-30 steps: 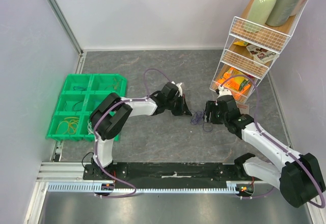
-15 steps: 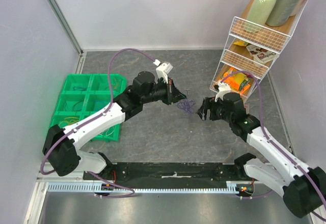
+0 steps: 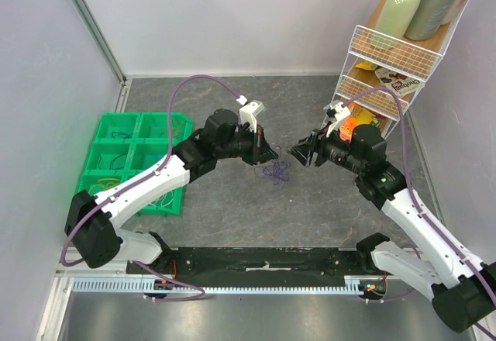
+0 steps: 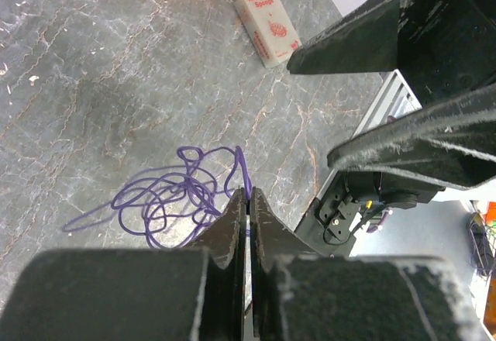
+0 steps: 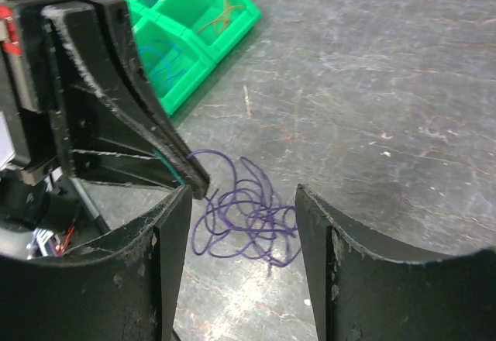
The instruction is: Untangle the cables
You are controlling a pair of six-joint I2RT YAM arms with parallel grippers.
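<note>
The grey stone-patterned surface [image 3: 232,209] has a green tray [image 3: 116,115] at its left edge and a wire rack [image 3: 370,93] at its right. Both arms reach to the middle, tip to tip.

The left gripper [image 3: 269,156] has its fingers [image 4: 232,217] pressed together on one strand of the purple cable [image 3: 276,173]. The rest of the loops spread in a loose knot right under the tips. They hang clear of the surface. The right gripper [image 3: 299,153] faces it from just beside, fingers [image 5: 167,232] apart and holding nothing.

The step in hand looks like pulling the knot open, with one strand pinned and the second hold not yet taken. Next, the right fingers should come down on a single outer loop, close on it alone, and draw gently away.
</note>
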